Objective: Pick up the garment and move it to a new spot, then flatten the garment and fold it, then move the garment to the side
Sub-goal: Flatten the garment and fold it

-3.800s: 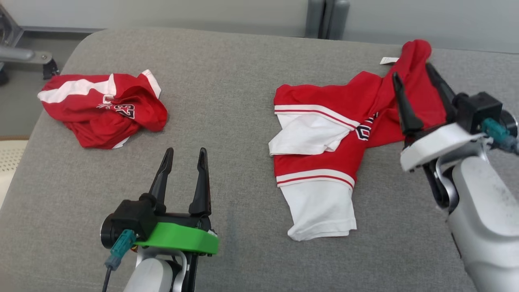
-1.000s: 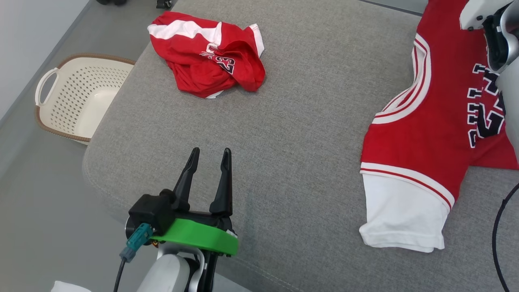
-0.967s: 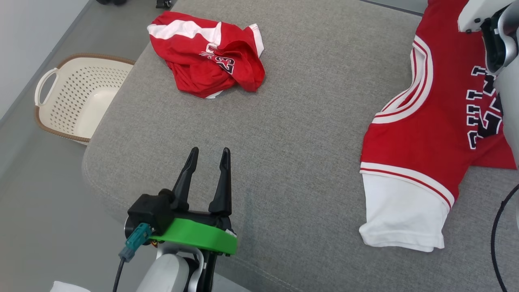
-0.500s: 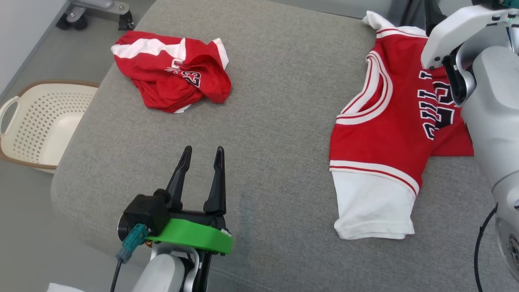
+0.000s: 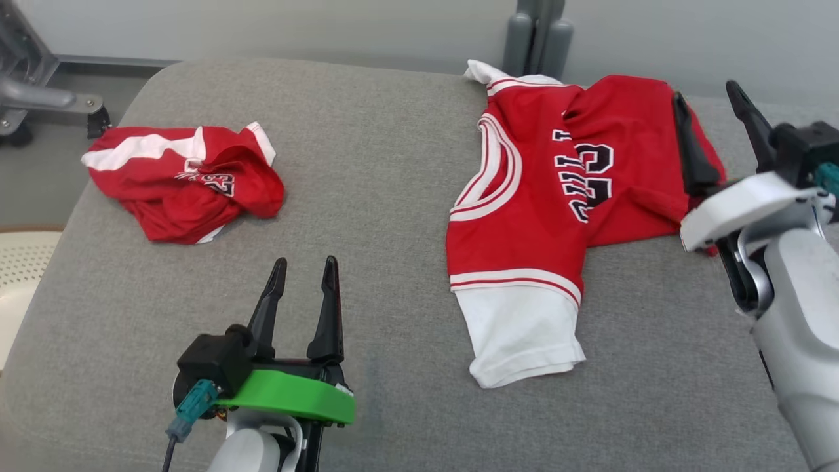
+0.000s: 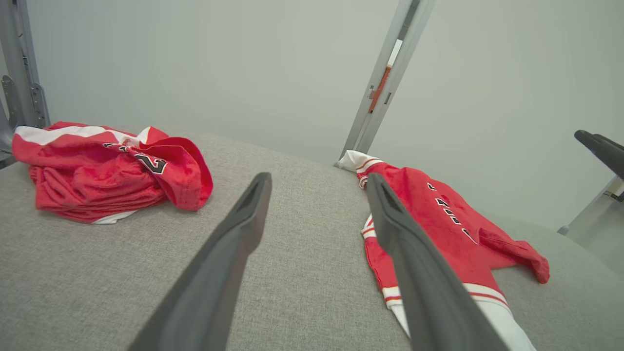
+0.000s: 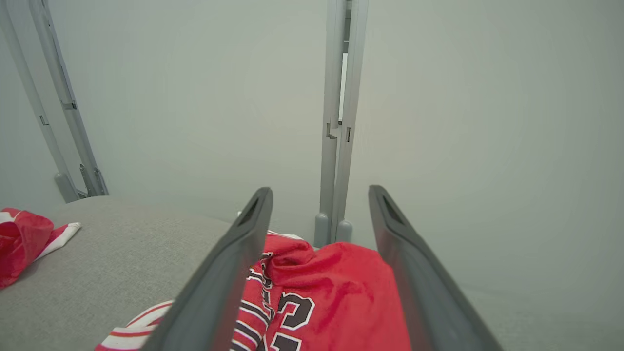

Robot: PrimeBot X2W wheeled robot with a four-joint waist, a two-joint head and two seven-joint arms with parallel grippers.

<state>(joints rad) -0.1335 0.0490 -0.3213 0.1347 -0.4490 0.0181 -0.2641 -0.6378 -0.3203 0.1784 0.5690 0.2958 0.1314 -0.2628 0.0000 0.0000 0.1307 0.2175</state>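
Note:
The garment (image 5: 544, 196) is a red jersey with white sleeves and dark numbers. It lies partly spread on the right half of the grey cushion (image 5: 380, 196), one white sleeve toward me. My right gripper (image 5: 708, 98) stands open above the jersey's right edge with nothing between its fingers. From the right wrist the red cloth (image 7: 336, 297) lies below the spread fingers. My left gripper (image 5: 301, 262) is open over bare cushion at the lower left, apart from the jersey (image 6: 438, 229).
A second red and white garment (image 5: 183, 180) lies crumpled at the cushion's left, also in the left wrist view (image 6: 107, 170). A pale perforated basket (image 5: 16, 275) sits on the floor at the left. A grey post (image 5: 537, 33) stands behind the cushion.
The right gripper has stayed open, and the jersey still lies on the cushion. The head camera has swung back to the right. The left gripper stays put.

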